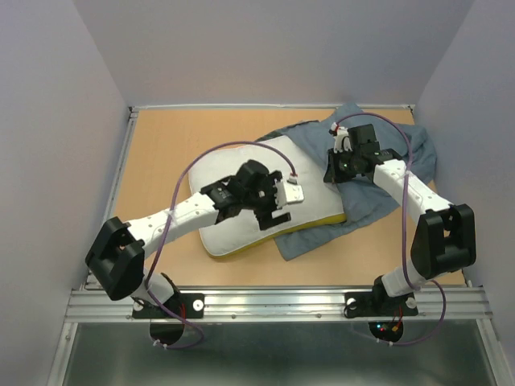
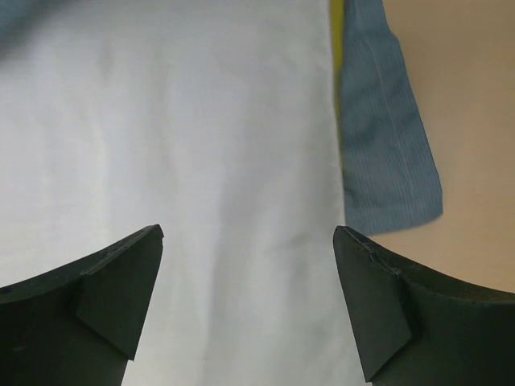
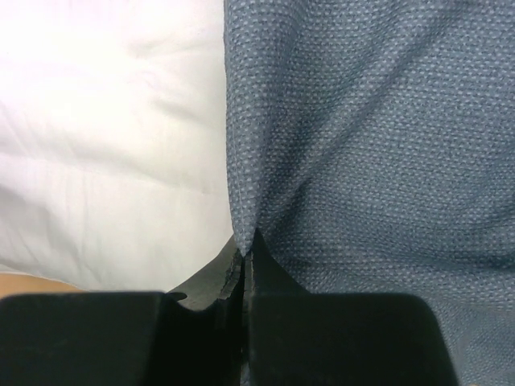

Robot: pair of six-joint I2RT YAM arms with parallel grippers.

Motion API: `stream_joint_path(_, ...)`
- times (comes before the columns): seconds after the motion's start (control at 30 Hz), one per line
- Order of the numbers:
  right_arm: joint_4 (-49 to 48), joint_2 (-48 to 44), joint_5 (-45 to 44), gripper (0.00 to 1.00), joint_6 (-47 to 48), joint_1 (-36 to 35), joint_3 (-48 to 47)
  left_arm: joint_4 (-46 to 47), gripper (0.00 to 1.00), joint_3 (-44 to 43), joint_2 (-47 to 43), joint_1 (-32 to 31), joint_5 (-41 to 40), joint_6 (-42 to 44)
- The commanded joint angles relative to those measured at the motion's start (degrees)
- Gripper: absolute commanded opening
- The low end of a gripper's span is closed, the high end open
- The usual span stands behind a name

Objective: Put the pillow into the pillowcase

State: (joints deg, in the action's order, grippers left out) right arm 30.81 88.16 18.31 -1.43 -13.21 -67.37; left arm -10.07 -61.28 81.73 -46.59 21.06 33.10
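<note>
The white pillow point(image 1: 241, 165) lies at the middle of the table, its yellow underside showing along the near right edge. The blue-grey pillowcase point(image 1: 422, 153) is spread to its right, and part of it reaches under the pillow's right end. My left gripper point(image 1: 279, 205) hangs open just above the pillow point(image 2: 201, 161), nothing between its fingers; a pillowcase point(image 2: 386, 161) corner shows to the right. My right gripper point(image 1: 334, 165) is shut on a fold of the pillowcase point(image 3: 370, 145) at its edge, right beside the pillow point(image 3: 105, 145). In that view the right gripper point(image 3: 243, 240) pinches the cloth.
The wooden table point(image 1: 161, 153) is walled by pale panels at the back and both sides. A metal rail point(image 1: 273, 304) carrying both arm bases runs along the near edge. A purple cable point(image 1: 229, 146) arcs over the pillow from the left arm.
</note>
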Motion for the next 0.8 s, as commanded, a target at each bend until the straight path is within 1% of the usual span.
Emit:
stream_joint_path(0.0, -2.33, -1.94, -0.38, 0.01, 0.55, -0.50, 0.40, 0.73, 0.99, 5.37, 1.85, -4.73, -7.34, 6.63)
stream_joint_path(0.03, -2.16, -1.77, -0.29, 0.00, 0.38, -0.50, 0.40, 2.23, 0.99, 5.81, 3.16, -6.48, -8.57, 6.28)
stream_joint_path(0.1, -2.33, -1.94, -0.20, 0.01, 0.38, -0.50, 0.66, 6.45, 0.99, 6.69, 5.79, -7.81, -12.35, 5.05)
stream_joint_path(0.17, -2.24, -2.20, -0.29, 0.01, 0.38, -0.50, 0.93, 9.69, 0.99, 6.87, 8.17, -8.34, -15.15, 4.60)
stream_joint_path(0.2, -2.24, -2.29, -0.20, 0.01, 0.46, -0.50, 1.28, 9.80, 0.99, 6.44, 10.70, -8.60, -18.74, 4.69)
stream_joint_path(0.27, -2.24, -2.47, -0.03, 0.01, 0.55, -0.50, 1.54, 12.08, 0.97, 5.91, 12.74, -8.70, -20.61, 4.87)
stream_joint_path(0.3, -2.16, -2.55, 0.32, 0.01, 0.55, -0.50, 1.89, 12.35, 0.72, 4.86, 14.14, -8.70, -23.58, 4.43)
stream_joint_path(0.33, -2.24, -2.55, 0.85, 0.01, 0.55, -0.50, 1.98, 12.35, 0.54, 4.15, 14.42, -8.52, -23.69, 4.34)
stream_joint_path(0.37, -2.24, -2.55, 1.38, 0.01, 0.38, -0.50, 2.07, 12.44, 0.33, 2.75, 14.42, -8.26, -23.61, 2.86)
stream_joint_path(0.43, -2.24, -2.64, 3.82, 0.01, 0.03, -0.50, 1.90, 12.09, 0.00, 0.90, 12.67, -7.82, -21.34, 1.71)
stream_joint_path(0.47, -2.24, -2.82, 5.15, 0.01, -0.32, -0.50, 1.63, 11.04, 0.00, -0.32, 11.53, -7.21, -15.93, 0.75)
stream_joint_path(0.6, -3.21, -3.78, 11.39, 0.01, -1.90, -0.41, -0.82, 10.50, 0.00, -9.27, 5.21, -6.41, -5.97, -7.07)
stream_joint_path(0.63, -3.47, -4.05, 13.40, 0.00, -2.60, -0.50, -2.66, 10.77, 0.00, -10.69, 4.75, -6.41, -4.38, -9.87)
stream_joint_path(0.67, -3.82, -4.22, 14.29, 0.01, -2.87, -0.50, -3.63, 10.77, 0.00, -12.10, 4.84, -6.67, -3.40, -10.94)
stream_joint_path(0.7, -4.09, -4.31, 14.91, 0.01, -3.22, -0.50, -4.95, 10.86, 0.00, -14.20, 5.01, -6.93, -3.83, -12.00)
stream_joint_path(0.77, -4.18, -4.23, 15.09, 0.00, -4.72, -0.59, -7.15, 10.77, 0.00, -15.45, 6.94, -7.03, -3.92, -14.11)
